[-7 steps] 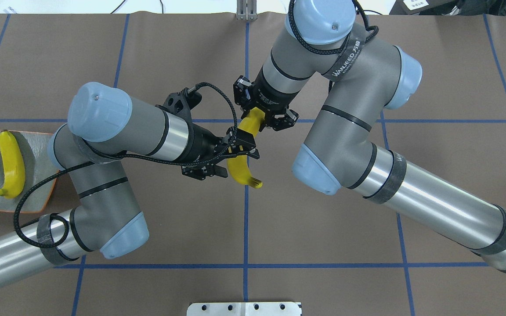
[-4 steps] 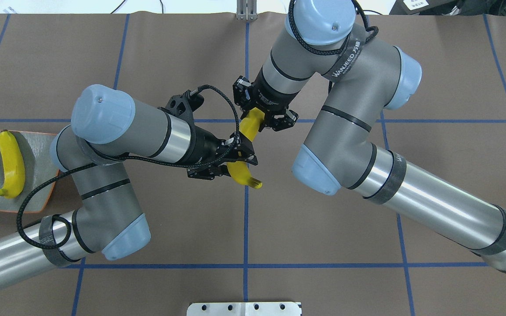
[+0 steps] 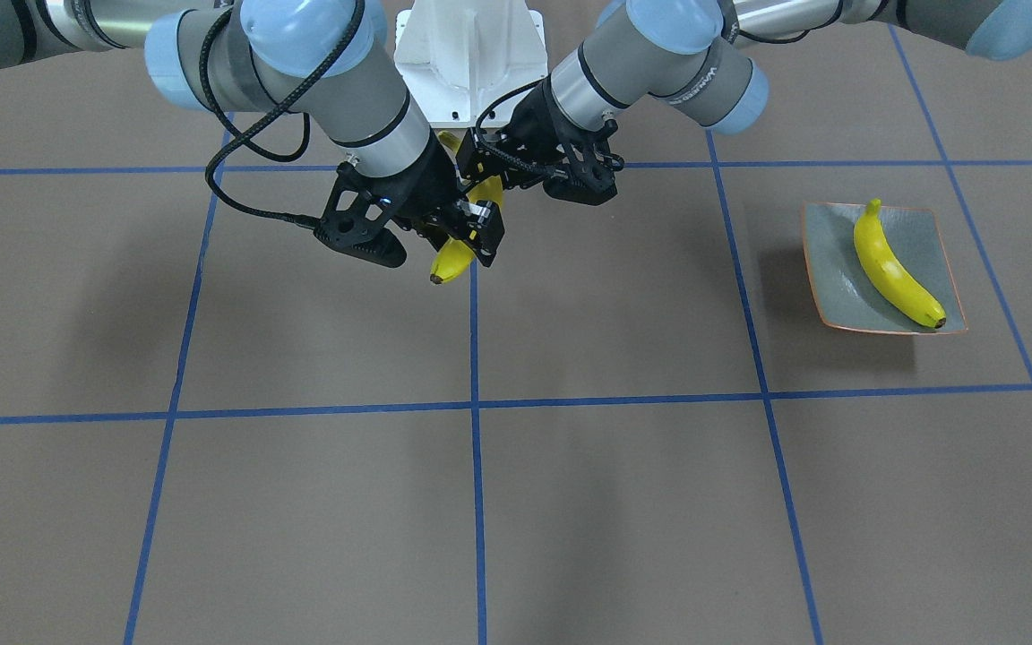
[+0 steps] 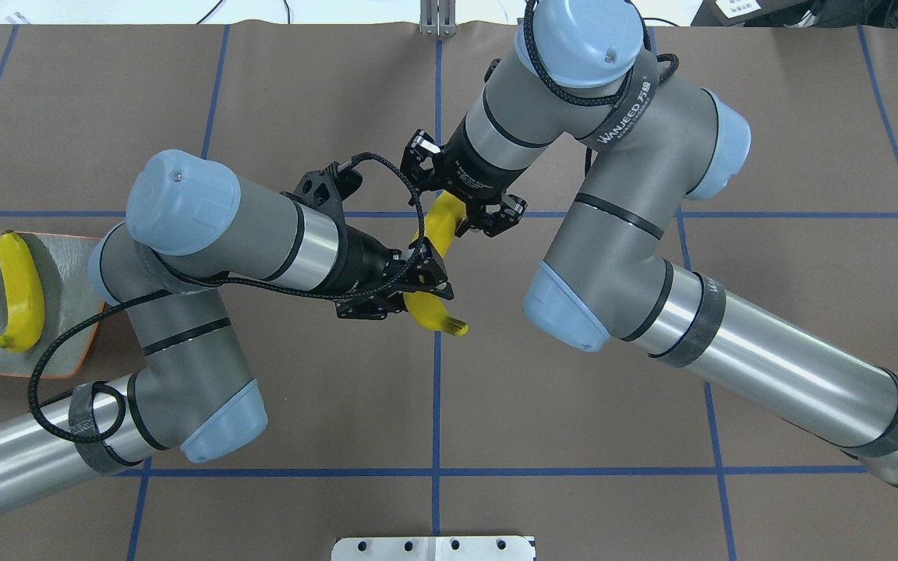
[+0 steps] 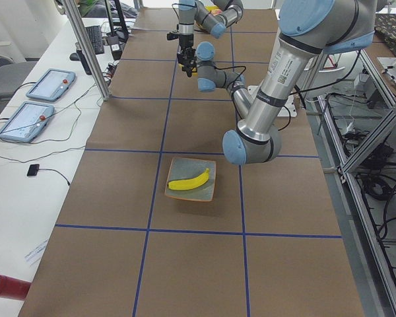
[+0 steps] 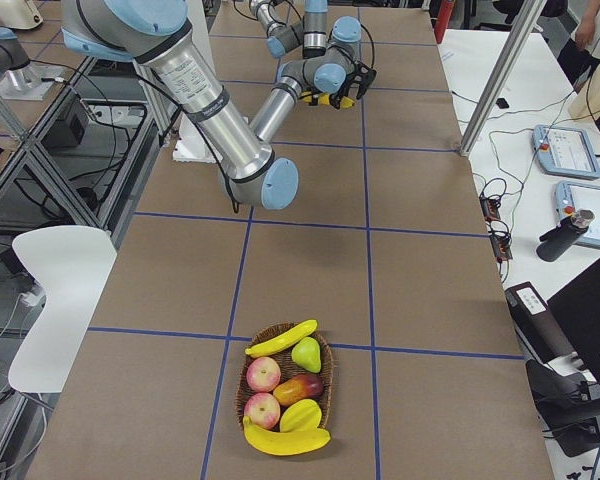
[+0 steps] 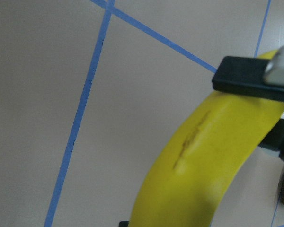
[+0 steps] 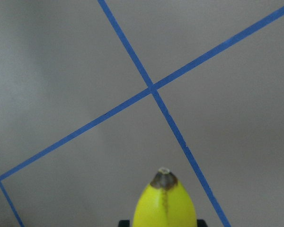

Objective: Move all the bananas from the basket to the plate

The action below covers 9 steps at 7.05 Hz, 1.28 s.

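Handover, mid-table, in the air. L gripper clamped across banana nr its robot-side end; R gripper farther out, letting go of the other end. R should let go fully before L swings to plate at left edge.

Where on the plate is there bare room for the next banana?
The plate has a bare strip between the resting banana and the rim nearer table centre, plus a smaller corner beyond it. Crowded mid-table: left gripper clamps the held banana and right gripper is letting go of it.
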Each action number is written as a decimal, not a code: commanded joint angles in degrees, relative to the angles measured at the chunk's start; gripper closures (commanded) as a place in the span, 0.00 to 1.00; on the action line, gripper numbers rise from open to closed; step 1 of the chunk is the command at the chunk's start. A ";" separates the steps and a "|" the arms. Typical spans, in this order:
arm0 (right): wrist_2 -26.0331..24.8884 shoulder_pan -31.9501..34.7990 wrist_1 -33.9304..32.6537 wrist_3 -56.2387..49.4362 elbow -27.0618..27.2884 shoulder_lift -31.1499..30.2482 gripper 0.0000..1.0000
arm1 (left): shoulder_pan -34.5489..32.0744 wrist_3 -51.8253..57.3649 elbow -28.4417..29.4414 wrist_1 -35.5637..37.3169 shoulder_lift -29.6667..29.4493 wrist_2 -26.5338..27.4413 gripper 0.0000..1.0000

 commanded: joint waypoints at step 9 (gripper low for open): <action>9.01 16.43 0.32 -8.35 10.67 -12.70 0.00 | -16.39 0.73 -3.31 7.07 9.54 -10.29 1.00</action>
